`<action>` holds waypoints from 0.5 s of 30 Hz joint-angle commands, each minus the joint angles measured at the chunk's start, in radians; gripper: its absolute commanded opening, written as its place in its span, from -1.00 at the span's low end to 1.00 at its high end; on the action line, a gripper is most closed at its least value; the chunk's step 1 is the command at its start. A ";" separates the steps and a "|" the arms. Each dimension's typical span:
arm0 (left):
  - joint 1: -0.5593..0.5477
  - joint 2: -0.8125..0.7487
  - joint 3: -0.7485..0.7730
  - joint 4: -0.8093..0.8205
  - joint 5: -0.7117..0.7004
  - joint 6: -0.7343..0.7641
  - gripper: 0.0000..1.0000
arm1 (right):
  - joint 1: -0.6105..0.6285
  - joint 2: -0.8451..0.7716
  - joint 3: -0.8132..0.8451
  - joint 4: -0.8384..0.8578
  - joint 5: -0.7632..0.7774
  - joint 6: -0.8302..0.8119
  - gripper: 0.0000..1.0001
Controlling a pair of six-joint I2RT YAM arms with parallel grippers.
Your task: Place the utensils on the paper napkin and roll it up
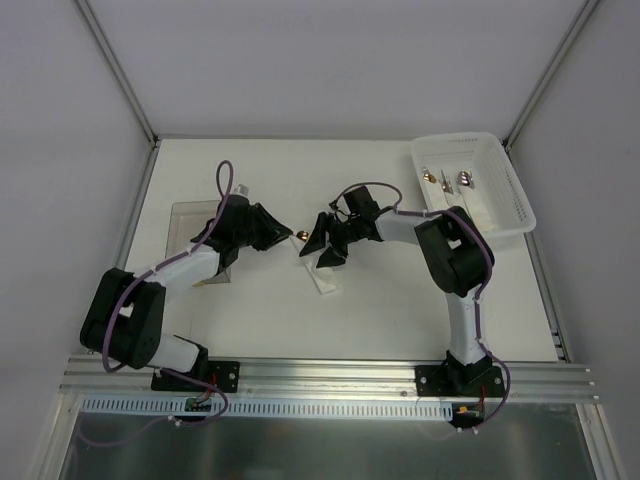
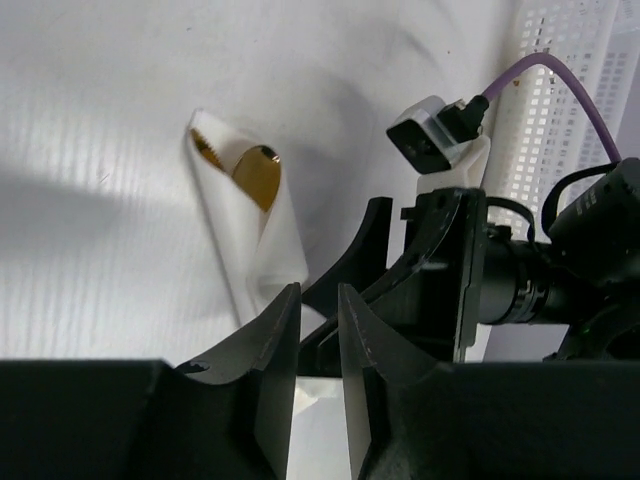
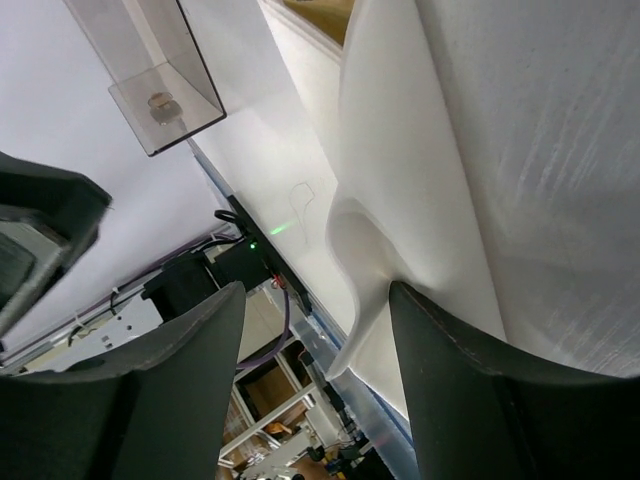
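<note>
The white paper napkin point(image 1: 322, 276) lies mid-table, folded into a narrow roll. Copper-gold utensil heads point(image 2: 257, 176) poke out of its far end; one shows from above point(image 1: 303, 234). My left gripper point(image 1: 286, 232) hovers by that end, its jaws point(image 2: 318, 292) nearly together with only a thin gap, nothing held. My right gripper point(image 1: 323, 250) is open over the roll; in its wrist view point(image 3: 318, 292) one finger point(image 3: 450, 380) presses against a fold of the napkin point(image 3: 450, 150). The right gripper also shows in the left wrist view point(image 2: 400, 265).
A white perforated basket point(image 1: 512, 200) stands at the back right with a few more utensils point(image 1: 465, 180) inside; it also shows in the left wrist view point(image 2: 565, 60). A clear plastic container point(image 1: 188, 216) sits at the left, behind the left arm.
</note>
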 commanded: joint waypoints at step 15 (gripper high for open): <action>0.000 0.338 0.168 0.155 0.248 -0.021 -0.83 | 0.023 0.019 -0.017 -0.150 0.157 -0.169 0.16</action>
